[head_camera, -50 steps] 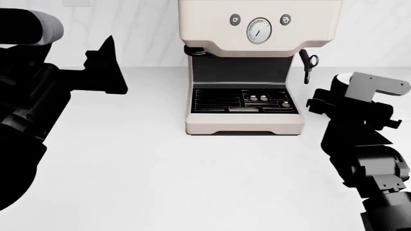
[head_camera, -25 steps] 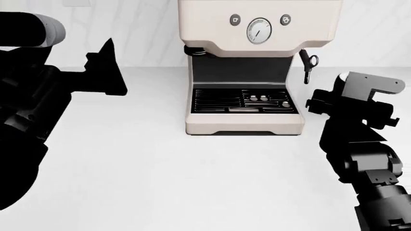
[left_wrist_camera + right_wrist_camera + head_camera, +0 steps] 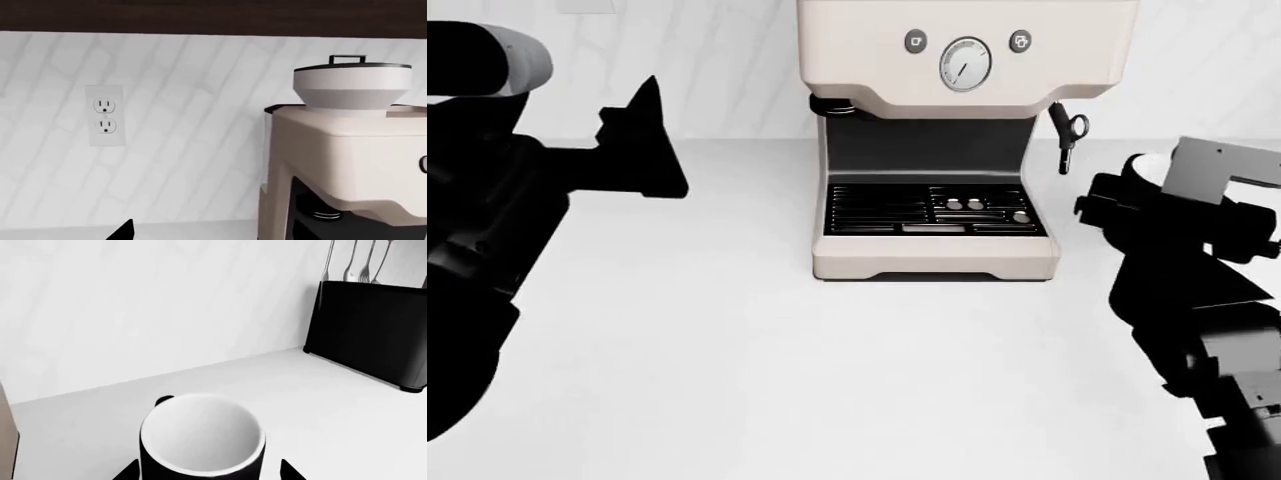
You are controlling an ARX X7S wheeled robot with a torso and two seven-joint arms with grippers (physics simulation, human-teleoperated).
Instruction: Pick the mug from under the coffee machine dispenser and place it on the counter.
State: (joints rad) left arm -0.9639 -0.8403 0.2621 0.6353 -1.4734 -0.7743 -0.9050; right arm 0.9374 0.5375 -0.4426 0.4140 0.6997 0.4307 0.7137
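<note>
The black mug (image 3: 200,440) with its white inside stands upright between the fingertips of my right gripper (image 3: 209,472). A strip of white counter (image 3: 320,390) shows between one fingertip (image 3: 288,471) and the mug's wall, so the gripper is open. In the head view the right gripper (image 3: 1121,200) sits to the right of the coffee machine dispenser (image 3: 961,60) and hides most of the mug. The drip tray (image 3: 934,210) is bare. My left gripper (image 3: 647,130) hovers open to the machine's left, holding nothing; both fingertips show in the left wrist view.
A black holder with metal utensils (image 3: 367,335) stands on the counter beyond the mug, against the wall. The steam wand (image 3: 1068,135) hangs close to my right gripper. A wall socket (image 3: 105,116) is on the tiled backsplash left of the machine (image 3: 347,150).
My right wrist has shifted to the right and slightly up beside the machine. The left arm has barely moved. The drip tray stays bare throughout.
</note>
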